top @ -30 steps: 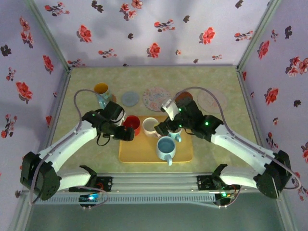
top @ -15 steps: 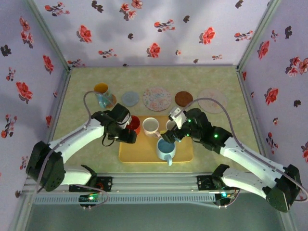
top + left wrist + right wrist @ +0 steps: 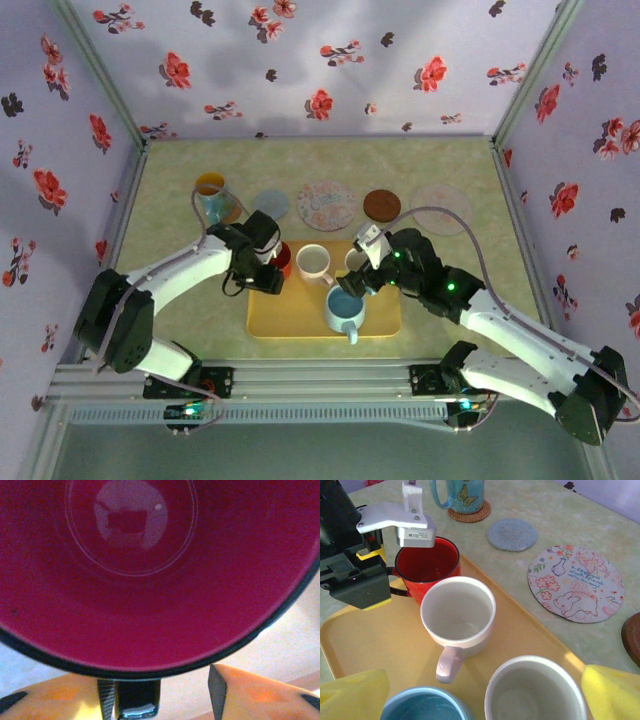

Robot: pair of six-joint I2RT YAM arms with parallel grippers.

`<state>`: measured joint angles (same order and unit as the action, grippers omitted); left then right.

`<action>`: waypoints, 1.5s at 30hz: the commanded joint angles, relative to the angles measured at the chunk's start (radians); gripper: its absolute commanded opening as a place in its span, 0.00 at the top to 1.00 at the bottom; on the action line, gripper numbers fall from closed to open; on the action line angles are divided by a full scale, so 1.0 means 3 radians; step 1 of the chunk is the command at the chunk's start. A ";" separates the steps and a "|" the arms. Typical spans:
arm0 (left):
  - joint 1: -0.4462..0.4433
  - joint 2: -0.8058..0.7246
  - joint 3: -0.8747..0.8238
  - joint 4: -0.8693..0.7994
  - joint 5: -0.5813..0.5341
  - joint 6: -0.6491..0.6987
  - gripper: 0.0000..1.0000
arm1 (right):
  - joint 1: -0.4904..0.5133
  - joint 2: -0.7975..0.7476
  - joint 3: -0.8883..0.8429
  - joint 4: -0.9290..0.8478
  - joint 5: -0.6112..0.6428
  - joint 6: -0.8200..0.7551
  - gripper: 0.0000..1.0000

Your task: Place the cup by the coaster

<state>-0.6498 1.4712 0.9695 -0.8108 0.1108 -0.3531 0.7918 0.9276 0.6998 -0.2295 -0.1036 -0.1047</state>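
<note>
A red cup (image 3: 280,256) with a black handle (image 3: 132,697) stands at the far left corner of the yellow tray (image 3: 290,315). My left gripper (image 3: 265,272) is open, its yellow fingers (image 3: 217,690) either side of that handle; the handle lies against the left finger, with a gap to the right one. The red cup (image 3: 150,555) fills the left wrist view from above. My right gripper (image 3: 352,283) is open over a white cup (image 3: 535,695) on the tray, with one finger on each side of it. Coasters lie behind the tray: grey (image 3: 270,204), floral (image 3: 325,204), brown (image 3: 381,205), pale pink (image 3: 440,207).
A white cup with a pink handle (image 3: 458,610) and a blue cup (image 3: 345,308) share the tray. A blue butterfly cup (image 3: 212,195) stands on a woven coaster (image 3: 470,514) at the back left. Flowered walls close in the table.
The left gripper has slid right and closed in on the red cup's handle. The right arm came down and back over the white cup, then hardly moved.
</note>
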 commanded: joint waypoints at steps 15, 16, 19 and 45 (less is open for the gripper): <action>-0.0057 0.0177 0.0127 0.0100 -0.0098 0.0062 0.51 | -0.0022 0.0013 -0.0054 0.0146 0.0071 -0.0038 0.01; -0.0066 0.0189 0.0137 0.0102 -0.0101 0.0054 0.50 | -0.0018 0.0010 -0.0054 0.0151 0.0086 -0.0022 0.01; -0.0073 0.0203 0.0138 0.0128 -0.0119 0.0025 0.53 | -0.0020 0.0009 -0.0058 0.0181 0.0100 -0.0003 0.01; -0.0121 -0.0016 -0.0069 0.0307 -0.0458 -0.0200 1.00 | -0.0021 -0.0040 -0.0048 0.0106 -0.0078 -0.0080 0.01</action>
<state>-0.6800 1.4982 0.9630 -0.7212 -0.0010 -0.3950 0.7898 0.9310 0.6849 -0.1993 -0.1081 -0.1127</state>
